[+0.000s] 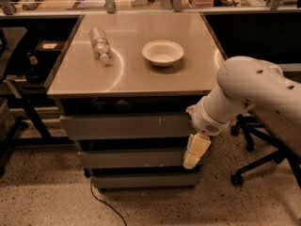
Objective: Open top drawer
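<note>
The top drawer [124,126] is the widest grey drawer under the table top, with small white scuffs right of centre. A dark gap shows between its front and the table top. My gripper [195,150], cream-coloured, hangs down from the white arm [244,91] at the right end of the drawer stack. It sits just below the top drawer's right corner, in front of the right end of the second drawer [134,158]. It holds nothing that I can see.
On the table top [136,74] lie a clear plastic bottle [100,43] and a white bowl [162,52]. A third drawer [141,180] is lowest. An office chair base [256,161] stands at the right, a dark frame [23,112] at the left, and a cable [101,204] on the floor.
</note>
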Action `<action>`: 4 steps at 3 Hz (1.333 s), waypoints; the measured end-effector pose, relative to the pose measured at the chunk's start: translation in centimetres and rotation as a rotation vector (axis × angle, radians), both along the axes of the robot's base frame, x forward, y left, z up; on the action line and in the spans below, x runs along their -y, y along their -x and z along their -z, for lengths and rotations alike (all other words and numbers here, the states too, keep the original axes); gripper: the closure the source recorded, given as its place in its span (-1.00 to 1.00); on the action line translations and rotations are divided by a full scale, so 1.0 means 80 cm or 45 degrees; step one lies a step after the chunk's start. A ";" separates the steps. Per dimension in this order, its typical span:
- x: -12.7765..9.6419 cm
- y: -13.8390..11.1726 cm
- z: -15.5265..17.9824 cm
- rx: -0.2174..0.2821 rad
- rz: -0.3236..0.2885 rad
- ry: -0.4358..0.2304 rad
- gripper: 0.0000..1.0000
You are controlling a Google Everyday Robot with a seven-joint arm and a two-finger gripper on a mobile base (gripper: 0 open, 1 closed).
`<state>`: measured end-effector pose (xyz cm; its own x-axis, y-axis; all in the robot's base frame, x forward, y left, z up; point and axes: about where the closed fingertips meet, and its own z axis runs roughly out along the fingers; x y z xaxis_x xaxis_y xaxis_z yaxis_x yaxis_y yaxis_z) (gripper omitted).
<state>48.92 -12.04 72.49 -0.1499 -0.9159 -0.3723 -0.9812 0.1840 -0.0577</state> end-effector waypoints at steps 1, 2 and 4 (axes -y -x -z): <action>-0.003 -0.017 0.021 -0.002 -0.009 0.029 -1.00; -0.004 -0.035 0.041 -0.008 -0.013 0.065 -1.00; -0.005 -0.073 0.066 0.009 -0.035 0.117 -1.00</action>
<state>54.74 -11.64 67.20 -0.1222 -0.9500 -0.2874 -0.9853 0.1509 -0.0799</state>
